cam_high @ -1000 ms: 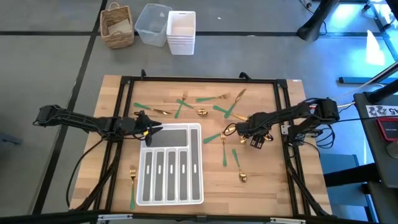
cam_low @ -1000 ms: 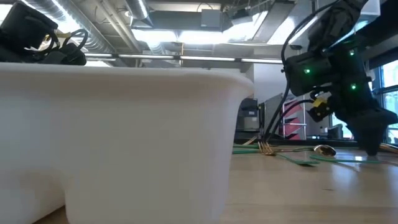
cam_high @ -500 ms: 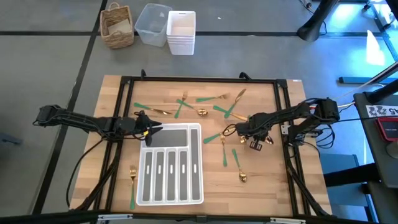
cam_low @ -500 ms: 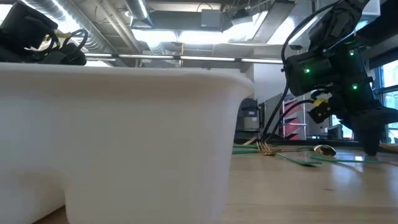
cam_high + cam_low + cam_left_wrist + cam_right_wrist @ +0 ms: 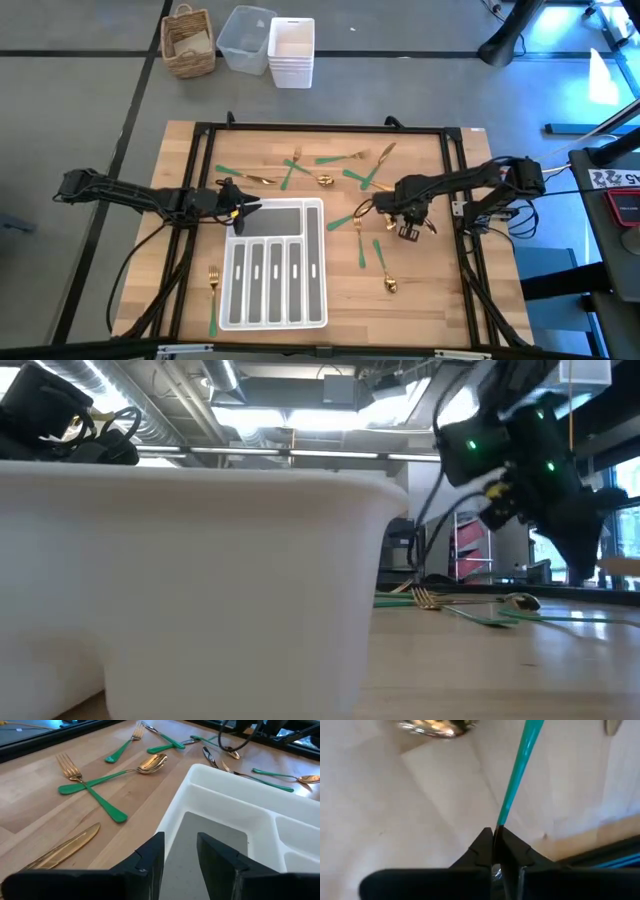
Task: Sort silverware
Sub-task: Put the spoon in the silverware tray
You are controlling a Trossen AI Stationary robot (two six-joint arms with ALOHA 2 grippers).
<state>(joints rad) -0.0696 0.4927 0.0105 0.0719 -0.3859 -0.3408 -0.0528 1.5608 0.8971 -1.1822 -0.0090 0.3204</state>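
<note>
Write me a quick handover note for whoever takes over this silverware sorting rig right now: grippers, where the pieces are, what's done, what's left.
Right gripper: shut on the neck of a green-handled piece, right of the organizer tray.
Left gripper: fingers apart, holding nothing, over the tray's far-left corner.
Silverware: most lies scattered on the wood beyond and right of the tray; one fork lies left of it, one spoon to the right.
Done: nothing sorted that I can see; the tray compartments look empty.
Left: carry the gripped piece to the tray, then all the rest.
</note>
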